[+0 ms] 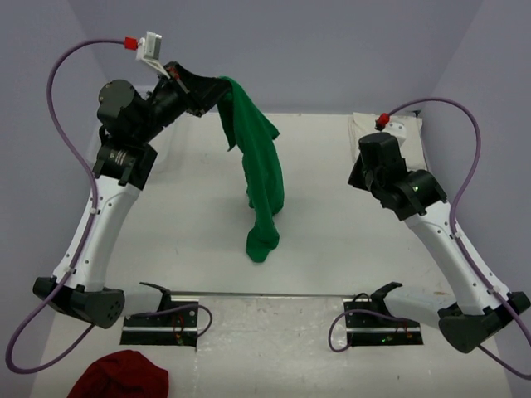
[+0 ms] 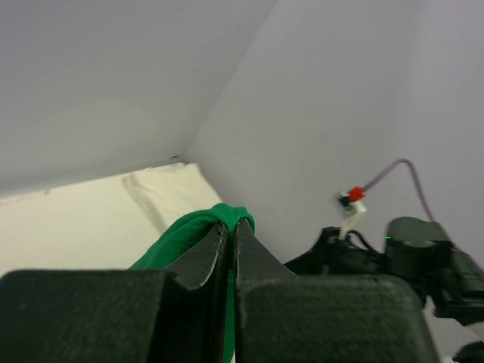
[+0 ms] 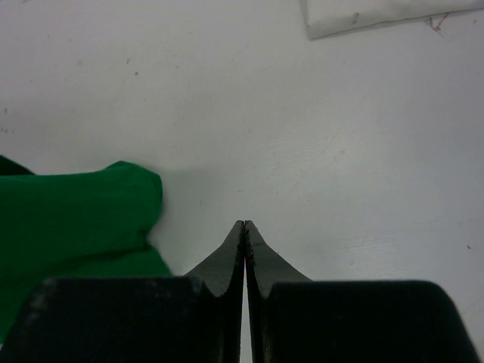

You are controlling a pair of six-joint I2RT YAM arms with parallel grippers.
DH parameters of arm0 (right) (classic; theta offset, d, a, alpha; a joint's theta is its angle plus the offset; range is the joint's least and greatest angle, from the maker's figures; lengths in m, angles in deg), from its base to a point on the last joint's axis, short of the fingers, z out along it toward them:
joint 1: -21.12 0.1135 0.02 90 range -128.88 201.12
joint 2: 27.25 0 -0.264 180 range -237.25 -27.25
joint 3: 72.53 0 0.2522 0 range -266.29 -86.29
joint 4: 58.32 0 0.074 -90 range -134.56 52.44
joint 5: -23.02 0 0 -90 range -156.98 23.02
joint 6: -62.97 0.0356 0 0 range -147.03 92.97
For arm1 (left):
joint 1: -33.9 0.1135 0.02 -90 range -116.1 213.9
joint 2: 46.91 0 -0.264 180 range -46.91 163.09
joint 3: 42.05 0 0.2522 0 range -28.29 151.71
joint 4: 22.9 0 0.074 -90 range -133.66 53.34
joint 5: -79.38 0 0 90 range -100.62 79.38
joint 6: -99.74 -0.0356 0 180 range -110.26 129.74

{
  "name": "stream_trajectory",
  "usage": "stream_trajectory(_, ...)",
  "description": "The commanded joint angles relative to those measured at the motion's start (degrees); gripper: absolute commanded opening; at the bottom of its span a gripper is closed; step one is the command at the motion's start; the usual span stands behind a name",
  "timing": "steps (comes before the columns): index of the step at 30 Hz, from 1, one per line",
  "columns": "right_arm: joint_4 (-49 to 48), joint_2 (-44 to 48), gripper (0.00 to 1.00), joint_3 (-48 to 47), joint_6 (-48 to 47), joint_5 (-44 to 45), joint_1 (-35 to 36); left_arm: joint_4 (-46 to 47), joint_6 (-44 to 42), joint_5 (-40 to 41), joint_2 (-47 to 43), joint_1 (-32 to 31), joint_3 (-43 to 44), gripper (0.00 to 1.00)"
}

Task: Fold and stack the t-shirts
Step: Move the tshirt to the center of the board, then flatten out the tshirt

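Green t-shirt (image 1: 262, 178) hangs pinched in the raised left gripper (image 2: 231, 227).

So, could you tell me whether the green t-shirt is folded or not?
Not folded: the green t-shirt hangs bunched from the shut left gripper, lower end on the table.

White table (image 1: 332, 240) carries a cream-white t-shirt (image 1: 414, 138) at its far right; a dark red cloth (image 1: 120, 375) near left.
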Motion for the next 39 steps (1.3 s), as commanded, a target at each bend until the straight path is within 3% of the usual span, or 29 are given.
stream_trajectory(1, -0.57, 2.6, 0.0, 0.57, -0.07, -1.23, -0.13, -7.3, -8.68, 9.39, -3.96, 3.75, -4.8, 0.0)
stream_trajectory(6, -0.13, 3.4, 0.0, 1.81, -0.07, -3.52, -0.13, -0.48, -9.48, 7.02, 0.85, 14.3, -10.96, 0.0)
stream_trajectory(12, 0.58, 3.48, 0.0, 2.07, -2.17, -6.33, -0.04, -0.8, -14.31, 7.62, 12.71, 17.12, -8.42, 0.0)
stream_trajectory(13, -0.38, 3.66, 0.0, 3.03, -3.05, -7.9, 0.05, -0.46, -14.93, 8.85, 13.96, 17.12, -8.68, 0.04)
stream_trajectory(15, -1.44, 3.92, 0.0, 4.09, -4.72, -11.41, -0.04, -0.1, -16.76, 7.73, 18.25, 17.21, -9.2, 0.36)
stream_trajectory(16, -2.84, 4.1, 0.0, 5.4, -6.03, -15.7, -0.04, 2.16, -16.95, 7.37, 19.32, 17.21, -9.47, 0.67)
stream_trajectory(17, -3.72, 4.1, 0.0, 6.02, -7.44, -19.74, 0.05, 3.49, -16.43, 6.41, 20.03, 17.21, -10.86, 0.8)
stream_trajectory(19, -3.9, 3.4, 0.26, 6.82, -9.21, -25.64, 0.75, 5.87, -15.55, 3.42, 21.44, 17.12, -11.67, 1.0)
stream_trajectory(21, -3.21, 1.65, 0.5, 7.0, -10.09, -30.31, 1.02, 5.35, -15.72, 3.06, 19.96, 16.25, -12.54, 1.0)
stream_trajectory(22, -3.2, 1.03, 0.57, 7.34, -10.18, -33.55, 1.63, 5.17, -15.81, 4.54, 18.9, 15.55, -13.76, 1.0)
stream_trajectory(24, -2.95, -2.29, 0.61, 7.44, -10.88, -38.14, 1.98, 3.43, -16.25, 5.87, 15.66, 15.02, -14.21, 1.0)
stream_trajectory(31, -3.11, -16.19, 0.6, 1.12, -9.74, -41.23, 12.79, -9.67, -18.1, 10.44, 6.94, 13.52, -13.6, 1.0)
stream_trajectory(36, -5.13, -23.23, 0.45, -1.79, -7.63, -44.21, 17.62, -17.76, -19.41, 13.0, 1.23, 12.64, -15.44, 0.98)
stream_trajectory(39, -7.41, -25.95, 0.46, 0.04, -6.67, -44.38, 22.19, -18.21, -19.5, 13.0, -2.72, 12.29, -19.39, 0.98)
